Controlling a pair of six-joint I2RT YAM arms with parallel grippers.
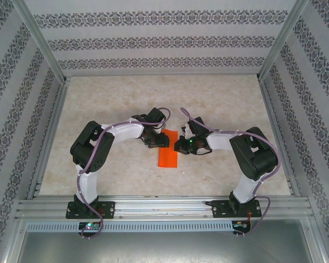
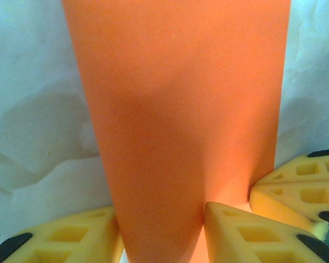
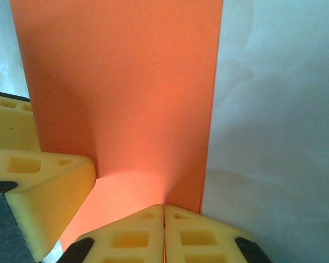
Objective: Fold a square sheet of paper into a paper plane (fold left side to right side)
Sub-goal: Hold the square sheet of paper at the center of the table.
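1. Plainly, the square sheet of paper (image 1: 168,155) lay as a narrow folded strip near the middle of the counter (image 1: 115,98), between the tips of the two arms.
2. The left pincer (image 2: 162,211) stood with its jaws apart, and the strip's middle ran between its yellow fingers (image 2: 66,238).
3. The right pincer (image 3: 164,208) was pressed together on the strip's edge, with a sliver of orange showing in the seam.
4. In the right wrist view, a finger of the left pincer sat just beside it, over the paper.
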